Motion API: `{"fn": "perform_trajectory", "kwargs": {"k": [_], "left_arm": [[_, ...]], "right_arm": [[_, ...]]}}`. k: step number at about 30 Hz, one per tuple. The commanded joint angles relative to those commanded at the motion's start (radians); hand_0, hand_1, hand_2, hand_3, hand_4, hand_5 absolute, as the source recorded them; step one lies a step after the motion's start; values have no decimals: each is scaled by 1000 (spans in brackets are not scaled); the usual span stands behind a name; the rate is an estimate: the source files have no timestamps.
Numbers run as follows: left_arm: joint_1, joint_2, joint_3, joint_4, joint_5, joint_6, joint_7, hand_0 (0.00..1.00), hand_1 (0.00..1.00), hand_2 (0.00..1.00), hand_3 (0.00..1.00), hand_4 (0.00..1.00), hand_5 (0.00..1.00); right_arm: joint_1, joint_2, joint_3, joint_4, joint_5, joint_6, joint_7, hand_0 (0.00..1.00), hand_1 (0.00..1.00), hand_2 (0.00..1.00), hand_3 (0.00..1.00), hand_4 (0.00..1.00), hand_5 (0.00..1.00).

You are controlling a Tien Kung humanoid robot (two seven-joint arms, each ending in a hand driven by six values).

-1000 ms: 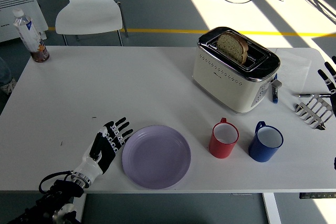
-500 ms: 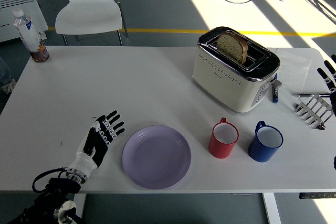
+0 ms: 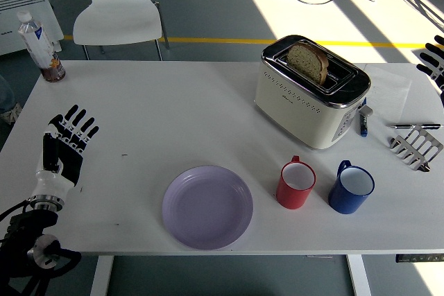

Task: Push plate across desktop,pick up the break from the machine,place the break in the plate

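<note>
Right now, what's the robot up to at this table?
Nothing is being held. The left hand is open, raised near the table's left edge, apart from the purple plate. The bread sits in the toaster. The right hand shows only at the right edge.

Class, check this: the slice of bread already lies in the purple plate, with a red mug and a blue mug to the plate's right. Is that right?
Not quite. The head view shows the bread standing in the toaster; the purple plate is bare. The red mug and blue mug do stand to the plate's right.
</note>
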Motion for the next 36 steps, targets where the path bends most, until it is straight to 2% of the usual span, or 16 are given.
{"fn": "perform_trajectory", "kwargs": {"k": [1, 2, 4, 7, 8, 13, 17, 20, 25, 28, 30, 36], "left_arm": [[2, 0, -12, -6, -13, -3, 5, 825, 860, 917, 880, 511, 998], [4, -1, -28, -15, -32, -8, 11, 832, 850, 902, 867, 511, 998], [14, -5, -62, -38, -72, -17, 31, 832, 850, 902, 867, 511, 998], [19, -8, -84, -50, -101, -25, 43, 832, 850, 902, 867, 511, 998], [20, -9, -87, -52, -106, -27, 44, 835, 851, 897, 859, 515, 998], [29, -22, -142, -75, -119, -29, 58, 835, 851, 897, 859, 515, 998], [35, -26, -165, -82, -118, -30, 60, 836, 848, 891, 856, 519, 998], [43, -26, -181, -85, -116, -30, 60, 836, 848, 891, 856, 519, 998], [41, -29, -195, -81, -114, -30, 61, 836, 847, 892, 850, 518, 998], [40, -29, -196, -80, -114, -30, 61, 836, 844, 890, 846, 515, 998], [36, -29, -199, -70, -110, -28, 61, 836, 844, 890, 846, 515, 998], [38, -32, -197, -60, -107, -24, 61, 836, 843, 890, 845, 510, 998]], "right_arm": [[29, -15, -25, -10, -39, 1, -9, 794, 768, 774, 778, 560, 482], [70, -34, -60, -25, -84, 4, -25, 842, 815, 839, 841, 677, 375], [150, -65, -137, -77, -168, 23, -58, 842, 815, 839, 841, 677, 375], [251, -70, -222, -133, -277, 45, -84, 842, 815, 839, 841, 677, 375], [285, -70, -245, -145, -321, 48, -87, 879, 855, 915, 898, 773, 336], [450, -22, -384, -268, -491, 84, -114, 879, 855, 915, 898, 773, 336], [523, 17, -445, -337, -508, 90, -118, 888, 861, 927, 904, 799, 329], [586, 65, -511, -409, -537, 101, -128, 888, 861, 927, 904, 799, 329], [637, 112, -596, -475, -602, 116, -143, 890, 864, 924, 899, 823, 344], [643, 118, -612, -487, -609, 118, -145, 885, 857, 905, 886, 825, 345], [666, 163, -662, -544, -626, 133, -157, 885, 857, 905, 886, 825, 345], [707, 229, -716, -655, -659, 122, -180, 885, 852, 900, 877, 818, 348]]}}
